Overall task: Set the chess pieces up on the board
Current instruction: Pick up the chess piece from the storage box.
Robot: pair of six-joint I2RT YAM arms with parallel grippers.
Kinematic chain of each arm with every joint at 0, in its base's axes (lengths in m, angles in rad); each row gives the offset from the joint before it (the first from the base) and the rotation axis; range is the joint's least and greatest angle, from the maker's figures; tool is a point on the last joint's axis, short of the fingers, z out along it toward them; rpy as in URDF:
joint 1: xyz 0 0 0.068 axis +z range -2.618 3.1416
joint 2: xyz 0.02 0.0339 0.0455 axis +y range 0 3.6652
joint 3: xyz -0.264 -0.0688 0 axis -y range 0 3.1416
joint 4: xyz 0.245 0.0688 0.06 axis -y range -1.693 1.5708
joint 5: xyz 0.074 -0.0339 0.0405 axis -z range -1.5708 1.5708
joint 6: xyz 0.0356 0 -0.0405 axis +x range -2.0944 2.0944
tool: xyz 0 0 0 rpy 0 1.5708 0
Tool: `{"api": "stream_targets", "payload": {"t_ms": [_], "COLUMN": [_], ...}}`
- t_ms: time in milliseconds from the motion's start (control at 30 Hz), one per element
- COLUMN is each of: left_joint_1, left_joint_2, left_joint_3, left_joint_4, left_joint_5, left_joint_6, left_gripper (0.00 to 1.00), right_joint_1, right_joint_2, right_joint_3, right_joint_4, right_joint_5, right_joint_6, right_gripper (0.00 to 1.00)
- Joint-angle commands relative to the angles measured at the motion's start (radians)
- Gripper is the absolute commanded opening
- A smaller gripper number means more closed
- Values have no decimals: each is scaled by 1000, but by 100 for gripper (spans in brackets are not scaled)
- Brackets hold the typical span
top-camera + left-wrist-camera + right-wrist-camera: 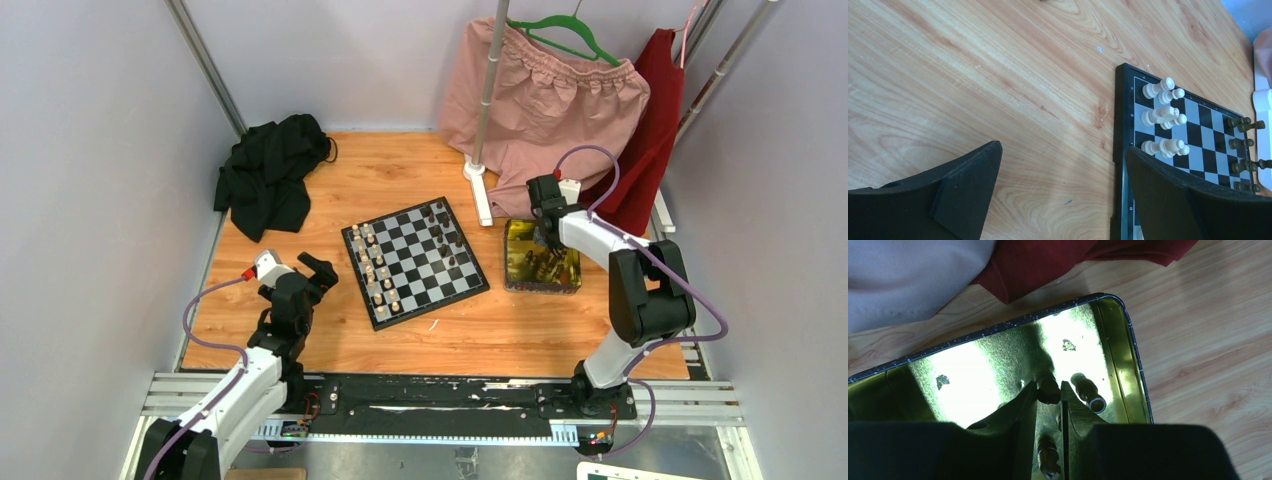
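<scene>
Right claw (pixel 1049 390) pinched tight around a dark chessman (pixel 1048 384) inside the yellow tin (pixel 1120 355).
My left claw (pixel 1062 150) gapes over the table (pixel 998 75) just left of the board (pixel 435 290); cream pieces (pixel 1163 115) stand on its left side, dark ones (pixel 1245 145) on its right.

**Out of sight**

Cannot sort the chess pieces (pixel 378 270) by kind from above: too small. Lose part of the board (pixel 1198 120) behind a left pincer (pixel 1062 150) finger. Cannot name the dark piece (pixel 1048 392) half hidden between right pincer (pixel 1048 386) fingers.
</scene>
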Motion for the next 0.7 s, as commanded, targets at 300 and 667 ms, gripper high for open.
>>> {"api": "stream_targets", "payload": {"t_ms": [300,667], "left_joint_1": [3,3], "left_joint_2": [-3,-4], "left_joint_3": [-11,-11], "left_joint_4": [37,36], "left_joint_5": [-7,-9], "left_joint_6": [14,13], "left_gripper": [100,100], "right_joint_1": [-12,11], "right_joint_2": [-55,-155], "right_joint_3": [-16,25], "right_joint_4": [-2,-33], "right_joint_5": [-53,-81], "right_joint_6": [-26,-61], "right_gripper": [0,0]}}
